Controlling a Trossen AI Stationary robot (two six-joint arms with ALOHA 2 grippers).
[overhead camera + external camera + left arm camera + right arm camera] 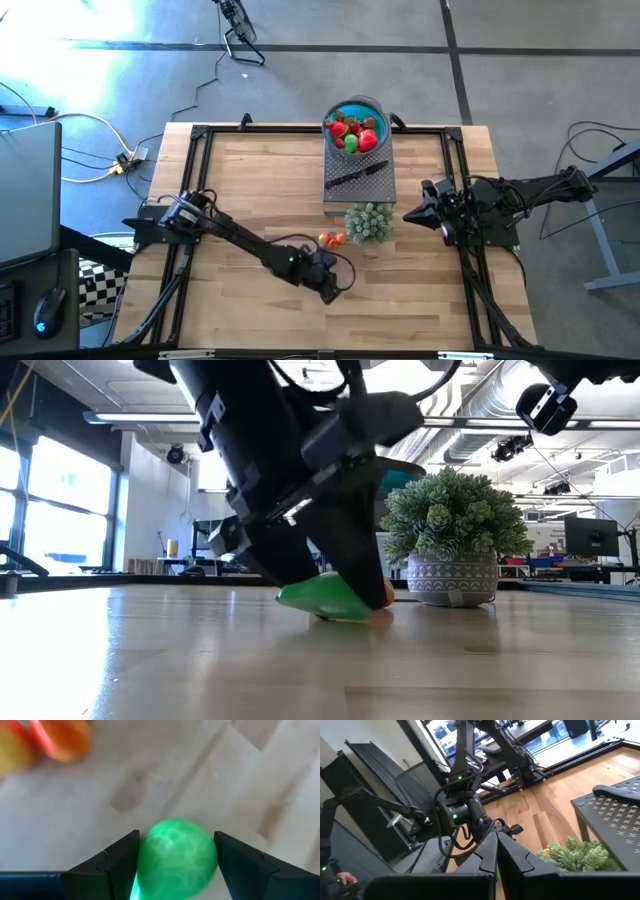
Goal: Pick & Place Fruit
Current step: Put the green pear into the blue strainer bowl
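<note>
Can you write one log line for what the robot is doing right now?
left gripper: shut on small green toy fruit, low on wooden table | right gripper: shut, waiting beside pale green bushy cluster

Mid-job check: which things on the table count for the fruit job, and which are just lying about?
Job:
- round green toy fruit, between the left hand's fingers
- small orange fruits on the wood
- blue bowl of fruits

Lying about:
- black-handled knife
- pale green bushy plant

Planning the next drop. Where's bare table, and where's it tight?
Free: the wood between the left arm's base and the grey tray, and the near-right corner below the right gripper. Crowded: centre, where the bushy plant, orange fruits and left gripper on the green fruit cluster.
</note>
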